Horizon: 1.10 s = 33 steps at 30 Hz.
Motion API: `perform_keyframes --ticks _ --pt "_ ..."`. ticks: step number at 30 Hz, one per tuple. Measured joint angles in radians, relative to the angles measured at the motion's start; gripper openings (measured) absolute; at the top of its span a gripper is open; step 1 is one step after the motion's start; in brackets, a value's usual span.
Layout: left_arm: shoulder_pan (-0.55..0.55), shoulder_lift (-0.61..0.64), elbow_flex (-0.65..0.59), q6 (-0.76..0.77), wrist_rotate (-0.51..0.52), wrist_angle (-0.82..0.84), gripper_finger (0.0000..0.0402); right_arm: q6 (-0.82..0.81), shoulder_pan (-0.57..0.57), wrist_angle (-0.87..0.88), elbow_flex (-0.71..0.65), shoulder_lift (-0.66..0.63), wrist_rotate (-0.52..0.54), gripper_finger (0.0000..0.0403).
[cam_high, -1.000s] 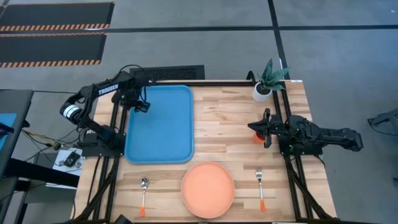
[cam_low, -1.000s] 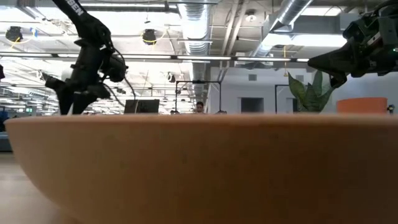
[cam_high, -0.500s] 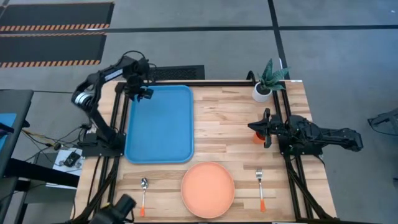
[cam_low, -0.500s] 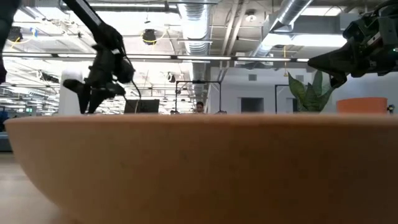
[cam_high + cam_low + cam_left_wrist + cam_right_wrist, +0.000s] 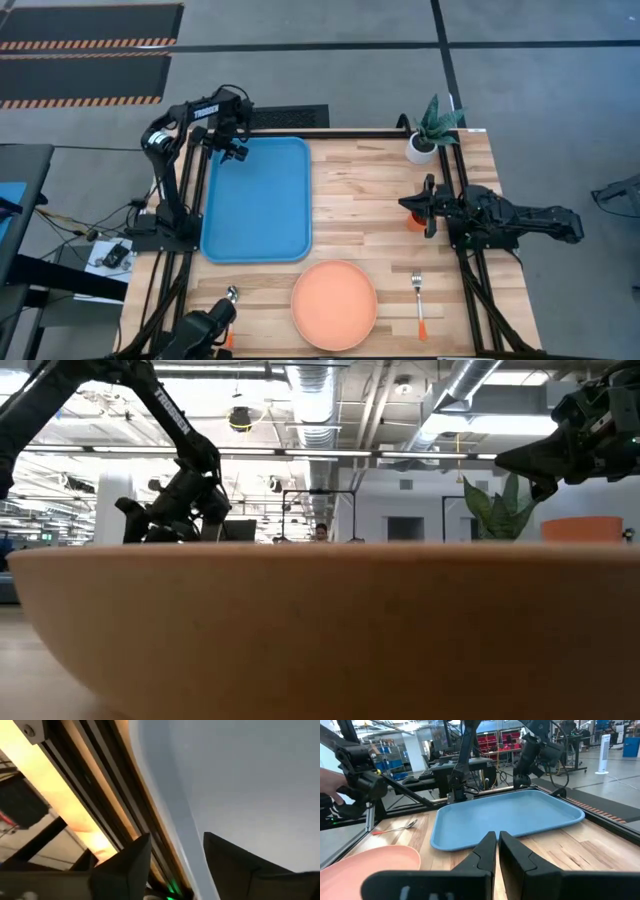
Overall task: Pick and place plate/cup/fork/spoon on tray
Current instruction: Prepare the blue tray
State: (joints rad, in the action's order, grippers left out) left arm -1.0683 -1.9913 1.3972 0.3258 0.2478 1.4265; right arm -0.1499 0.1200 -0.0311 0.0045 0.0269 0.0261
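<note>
Blue plastic rectangular tray (image 5: 256, 200): was seen bare on the wooden bench (image 5: 365, 195), with none of the set laid on it.
Left pincer (image 5: 232, 152): was held spread and empty over the tray's far left corner.
Right pincer (image 5: 404, 205): was held with its fingers pressed nearly together, nothing pinched.
Risk: the small round bright-orange cup (image 5: 414, 221) could be struck and tipped or shoved aside if the right pincer were lowered unopened.
Second risk: the narrow cup could be squeezed off-centre and let slip.
Cup against pincer: was placed just under the right pincer's tips, untouched, well apart from the tray.
</note>
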Motion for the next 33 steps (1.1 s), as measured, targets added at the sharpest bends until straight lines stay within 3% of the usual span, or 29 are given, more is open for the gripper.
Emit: perform_keyframes --ticks 4,9,14,22,33 --pt "0.000 -0.020 -0.005 -0.012 0.008 -0.049 0.0184 0.000 0.000 0.000 0.000 0.000 0.000 0.0047" --pt "0.003 -0.025 -0.024 -0.047 -0.042 -0.164 0.0161 0.000 0.000 0.000 0.000 0.000 0.000 0.0047" --pt "0.027 -0.024 -0.069 -0.119 -0.134 -0.279 0.0108 0.000 0.000 0.000 0.000 0.000 0.000 0.0047" --pt "0.110 -0.016 -0.087 -0.213 -0.140 -0.370 0.0009 0.000 0.000 0.000 0.000 0.000 0.000 0.0047" --pt "0.155 -0.027 -0.022 -0.233 -0.163 -0.451 0.0002 0.000 0.000 0.000 0.000 0.000 0.000 0.0047"
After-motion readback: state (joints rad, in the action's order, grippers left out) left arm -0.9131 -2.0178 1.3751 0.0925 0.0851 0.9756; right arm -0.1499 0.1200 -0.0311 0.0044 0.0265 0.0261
